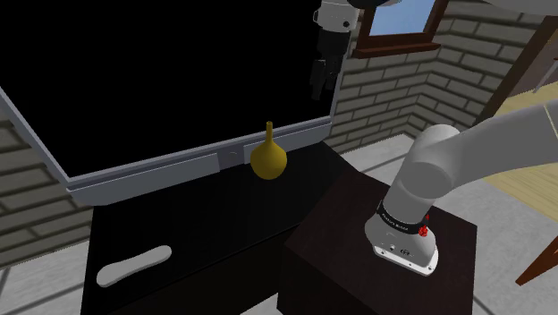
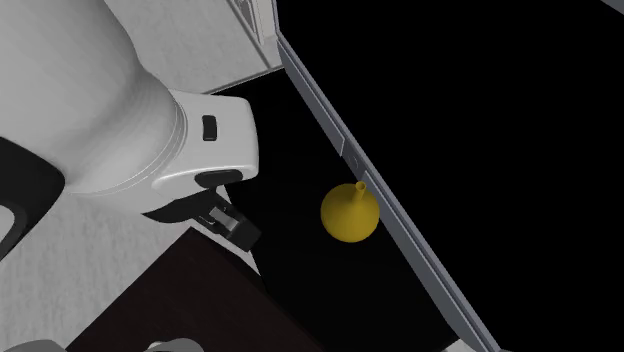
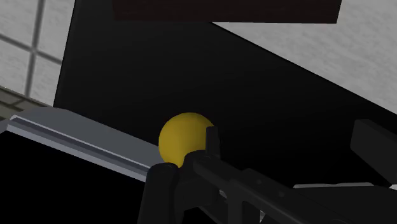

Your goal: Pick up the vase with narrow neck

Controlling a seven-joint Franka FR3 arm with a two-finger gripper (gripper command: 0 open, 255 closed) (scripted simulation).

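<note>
Hanging the pincer (image 1: 320, 76) high above the yellow narrow-necked vase (image 1: 267, 159), holding its 2 fingers apart and clasping nothing.
Standing upright on the black surface (image 1: 206, 233), just in front of the grey frame (image 1: 161, 170) of a black screen (image 1: 161, 80); leaving the reaching down, closing and lifting undone. Drawing the thin neck plainly in the shoulder view; putting the round body behind 1 fingertip (image 3: 210, 141) in the wrist view, not between the 2.

White arm (image 1: 487, 148), black gripper (image 1: 319, 88), red dots (image 1: 423, 231), maybe screws.
</note>
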